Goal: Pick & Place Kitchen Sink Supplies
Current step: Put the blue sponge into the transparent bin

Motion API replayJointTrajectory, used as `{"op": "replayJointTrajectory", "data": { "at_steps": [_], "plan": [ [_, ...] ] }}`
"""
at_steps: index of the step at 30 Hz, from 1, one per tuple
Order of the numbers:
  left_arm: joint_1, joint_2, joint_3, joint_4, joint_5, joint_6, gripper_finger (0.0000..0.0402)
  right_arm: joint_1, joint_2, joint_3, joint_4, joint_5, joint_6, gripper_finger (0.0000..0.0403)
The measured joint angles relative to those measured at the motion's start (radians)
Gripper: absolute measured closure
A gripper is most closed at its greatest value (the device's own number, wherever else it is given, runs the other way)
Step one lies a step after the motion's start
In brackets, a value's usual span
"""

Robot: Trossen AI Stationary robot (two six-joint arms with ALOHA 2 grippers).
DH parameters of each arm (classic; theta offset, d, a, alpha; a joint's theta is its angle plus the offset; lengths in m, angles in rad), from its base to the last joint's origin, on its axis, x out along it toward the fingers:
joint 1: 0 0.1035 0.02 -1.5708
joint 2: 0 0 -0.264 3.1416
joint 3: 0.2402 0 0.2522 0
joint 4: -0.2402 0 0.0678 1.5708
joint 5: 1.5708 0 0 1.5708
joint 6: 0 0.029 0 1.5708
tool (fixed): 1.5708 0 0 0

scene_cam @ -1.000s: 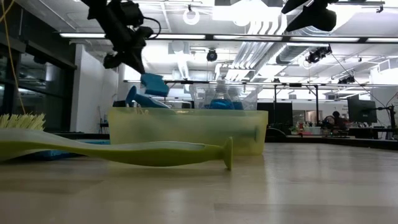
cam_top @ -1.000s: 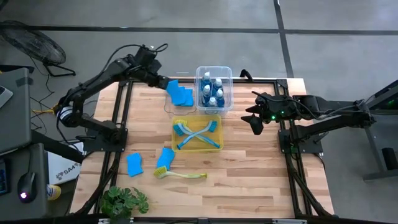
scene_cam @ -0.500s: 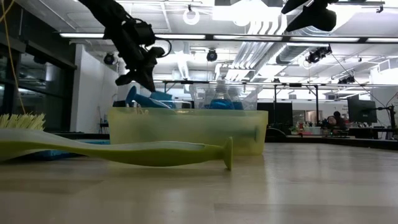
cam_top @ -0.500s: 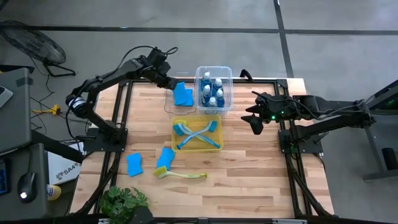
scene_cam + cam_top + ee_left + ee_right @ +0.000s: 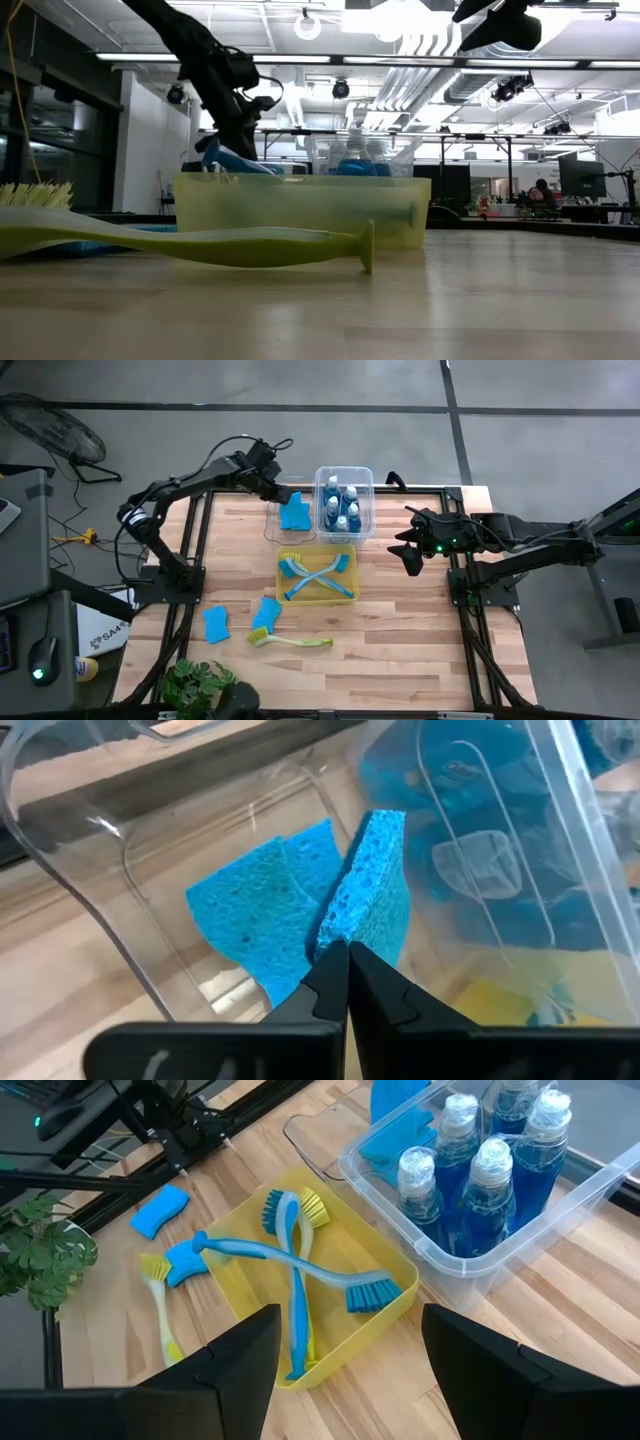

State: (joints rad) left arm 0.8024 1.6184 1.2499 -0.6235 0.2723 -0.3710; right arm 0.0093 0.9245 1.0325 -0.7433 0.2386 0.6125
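We see the left gripper [image 5: 347, 982] reaching from the left edge of the table down into the small clear bin [image 5: 272, 520], its fingers clenched on the edge of a blue sponge [image 5: 368, 890] held on end above another sponge [image 5: 262, 915] lying flat on the bin floor. The bin's curved clear wall stands close around the held sponge on one side, and the bottle bin [image 5: 345, 500] presses right against the other, so there is little side room. In the high view the left arm stretches across the table's far left corner, elbow raised.

The right gripper [image 5: 411, 550] waits in the air over the right side of the table, fingers spread wide and holding nothing, well apart from the bins.

Three brushes [image 5: 300, 1270] lie crossed in the yellow bin [image 5: 350, 585]. In front of it, on open wood, lie a yellow-green brush [image 5: 290, 641] and two more sponges [image 5: 216, 624], with free table around them
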Motion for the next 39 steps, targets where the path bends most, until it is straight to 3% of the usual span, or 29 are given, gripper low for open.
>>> {"op": "replayJointTrajectory", "data": {
  "at_steps": [26,39],
  "plan": [
    [-0.018,0.064,0.0,0.024,-0.055,0.007,0.0396,0.0,0.0,0.0,0.0,0.016,0.012,0.0166],
    [-0.018,0.064,0.0,0.028,-0.079,0.007,0.0289,0.0,0.0,0.0,0.0,0.016,0.012,0.0166]
  ]
}}
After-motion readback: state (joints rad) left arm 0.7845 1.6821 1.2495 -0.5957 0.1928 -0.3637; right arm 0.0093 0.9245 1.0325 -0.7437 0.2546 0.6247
